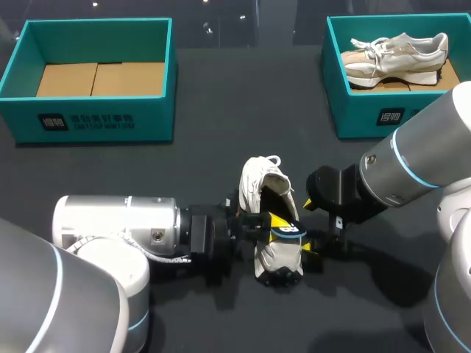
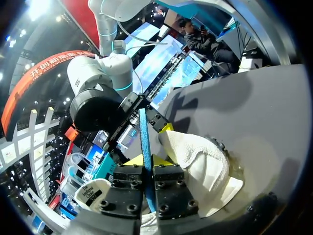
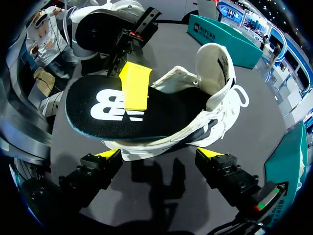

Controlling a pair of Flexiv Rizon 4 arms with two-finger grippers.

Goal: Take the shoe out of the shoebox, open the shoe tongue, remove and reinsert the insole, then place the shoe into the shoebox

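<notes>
Your left gripper (image 2: 147,157) sits closest to the lens. Its jaws are pressed together on the thin edge of the insole (image 3: 110,110), with one yellow finger lying flat on the black top face. That insole lies partly over the shoe (image 1: 266,187) and partly out of it, its broad printed end hanging clear on the near side. The shoe rests in the middle of the table (image 1: 221,110), between your two arms and well apart from both boxes. Your right gripper (image 3: 160,153) has its jaws wide apart, the tips just short of the shoe's side and touching nothing that I can see.

That is my main worry: nothing pins the shoe. If you push or pull the insole now, I'd expect the light shoe to slide or roll along with it. A slanted push could also buckle the insole at the opening, and an edge-on pinch may slip. The grippers are near each other, so closing the right one carelessly could strike the left fingers.

The shoe's long axis runs from near to far across the table, slightly slanted. Its tall open end with the loop points away, toward the gap between the empty box (image 1: 96,118) and the far-right box (image 1: 360,118), which holds a second shoe (image 1: 397,53). I cannot tell which end is the toe.
</notes>
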